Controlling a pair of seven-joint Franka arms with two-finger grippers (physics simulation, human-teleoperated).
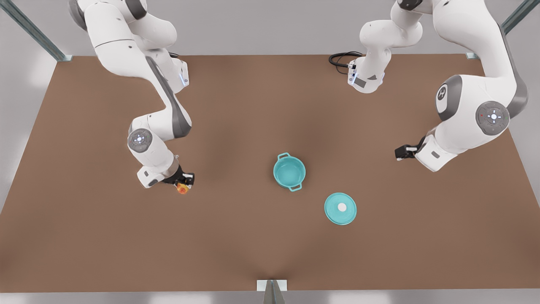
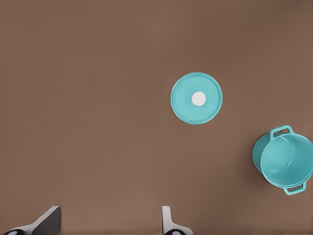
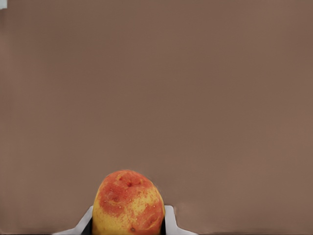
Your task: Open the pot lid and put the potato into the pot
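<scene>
there is one potato (image 3: 128,202), yellow with a red patch, clamped between the fingers of my right gripper (image 1: 184,184) at the front view's left, well apart from the pot. in the right wrist view its lower part is cut off by the frame edge and just the finger tips show beside it; in the front view it is a tiny orange lump at the gripper's tip, and i cannot tell whether it touches the table (image 1: 236,249).

there is one pot (image 1: 289,171), uncovered, standing near the middle of the table, teal inside, with two loop handles on opposite sides of its rim. one pot lid (image 1: 340,208) lies flat on the table near the pot, not touching it, its white knob facing up.

my left gripper (image 1: 399,153) hangs over the table at the front view's right, away from the pot lid, holding nothing. in the left wrist view its two fingers (image 2: 167,220) stand wide apart, and just their tips are in frame.
</scene>
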